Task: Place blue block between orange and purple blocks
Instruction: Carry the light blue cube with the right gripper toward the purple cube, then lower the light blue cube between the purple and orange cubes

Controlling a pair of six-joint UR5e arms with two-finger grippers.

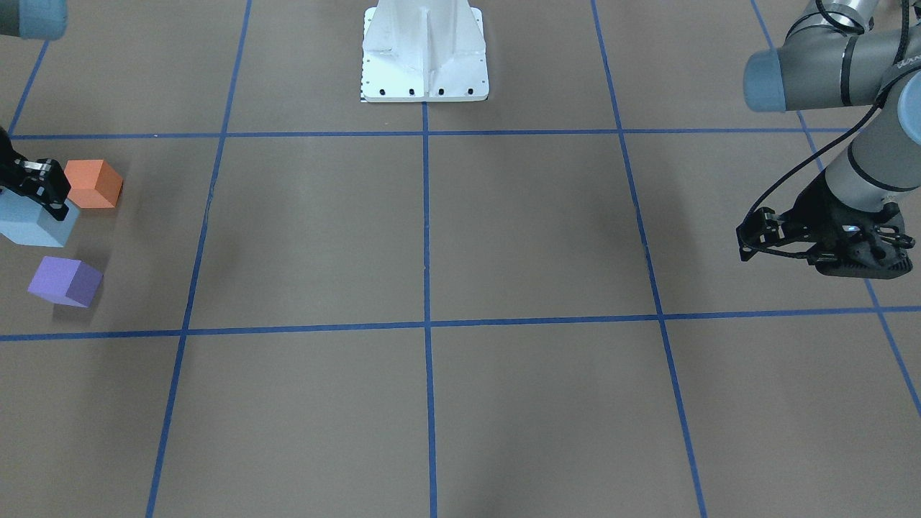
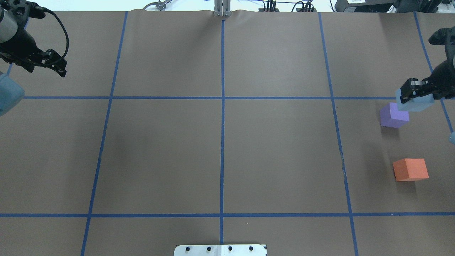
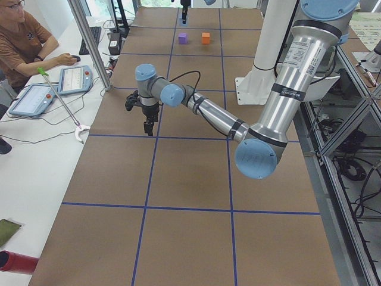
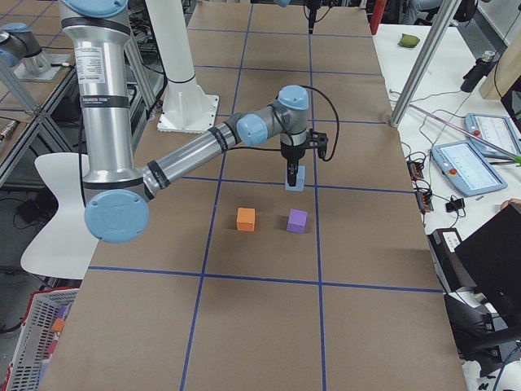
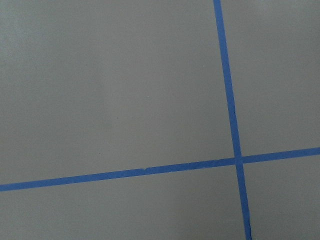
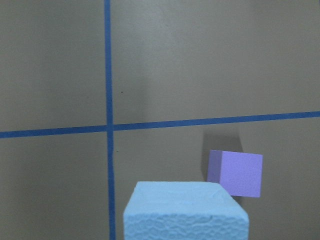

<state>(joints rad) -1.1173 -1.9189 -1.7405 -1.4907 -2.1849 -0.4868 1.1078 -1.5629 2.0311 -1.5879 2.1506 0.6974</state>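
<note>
The right gripper [image 2: 416, 94] jaws pinch the blue block [image 2: 414, 104] on opposite flat faces, held in the air well above the purple block [image 2: 392, 115] and the orange block [image 2: 410, 169]; it appears light, compressible foam, so a moderate, centred grip should suffice.

Blue block [image 6: 185, 212]: pale foam, pebbled surface. Purple block [image 6: 236, 172]: smoother, matt. Counter [image 5: 110, 90]: matt brown sheet with blue tape lines [image 5: 227, 90].

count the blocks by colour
blue block: 1
purple block: 1
orange block: 1
total: 3
</note>
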